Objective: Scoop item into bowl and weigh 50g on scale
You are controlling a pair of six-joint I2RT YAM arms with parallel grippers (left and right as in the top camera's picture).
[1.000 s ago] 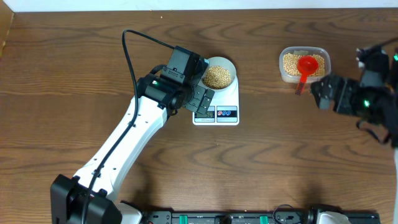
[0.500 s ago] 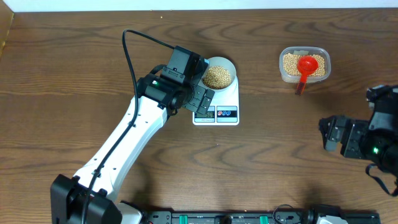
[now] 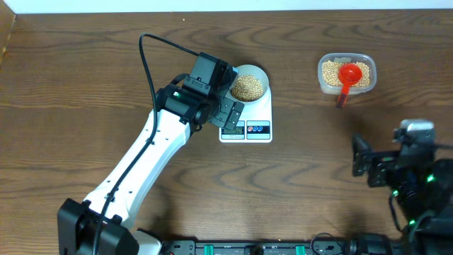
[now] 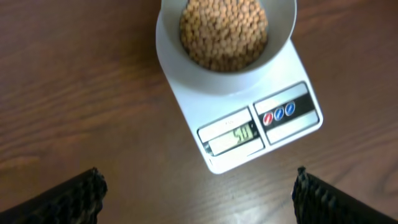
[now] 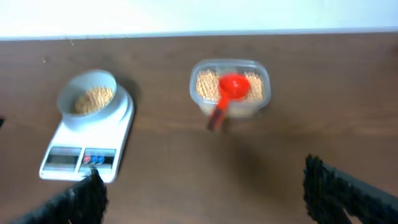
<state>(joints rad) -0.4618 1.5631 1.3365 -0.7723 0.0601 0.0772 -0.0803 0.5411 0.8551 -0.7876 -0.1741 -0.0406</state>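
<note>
The pale bowl (image 3: 260, 73) holds tan beans (image 3: 248, 87) and stands on the white scale (image 3: 258, 113). In the left wrist view the bowl (image 4: 174, 53) sits on the scale (image 4: 298, 68), whose display (image 4: 235, 137) reads about 50. My left gripper (image 4: 198, 193) is open and empty, hovering just in front of the scale. It also shows in the overhead view (image 3: 230, 112). My right gripper (image 5: 202, 186) is open and empty, held up at the right front (image 3: 362, 166). It is far from the clear tub (image 3: 346, 64) of beans with a red scoop (image 3: 347, 76) in it.
The clear tub (image 5: 231, 87) with the red scoop (image 5: 227, 90) stands at the back right near the table's far edge. The left arm (image 3: 148, 163) crosses the left middle of the table. A black rail (image 3: 255, 248) runs along the front edge.
My right arm has pulled back from beside the tub toward the front right of the table. The left arm, bowl and scale have not moved.
</note>
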